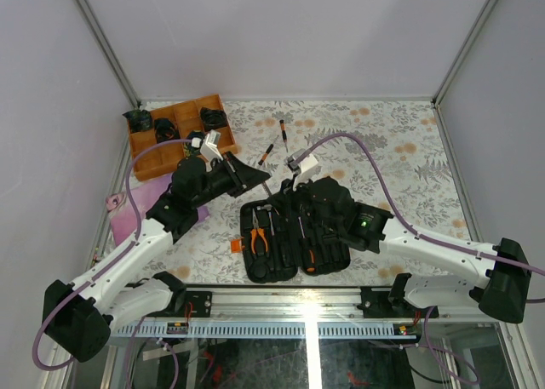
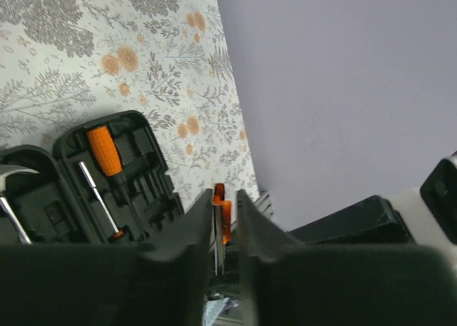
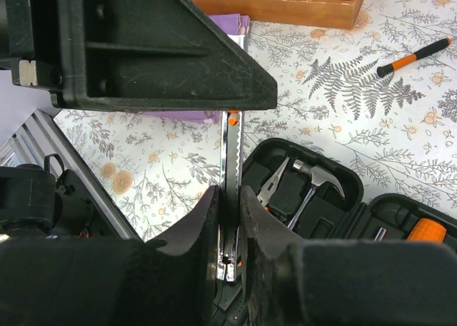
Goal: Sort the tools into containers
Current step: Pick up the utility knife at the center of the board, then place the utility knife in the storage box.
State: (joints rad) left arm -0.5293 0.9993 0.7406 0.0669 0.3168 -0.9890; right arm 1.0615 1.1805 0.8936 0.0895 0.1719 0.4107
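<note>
While left gripper (image 2: 225, 195) is opening around the orange end of a thin toothed steel tool (image 3: 230, 155), right gripper (image 3: 229, 192) pinches its bare steel end. Its long axis runs roughly front-back between them, at the case (image 1: 252, 270) far-left edge. The right arm looks nearer the slots.
</note>
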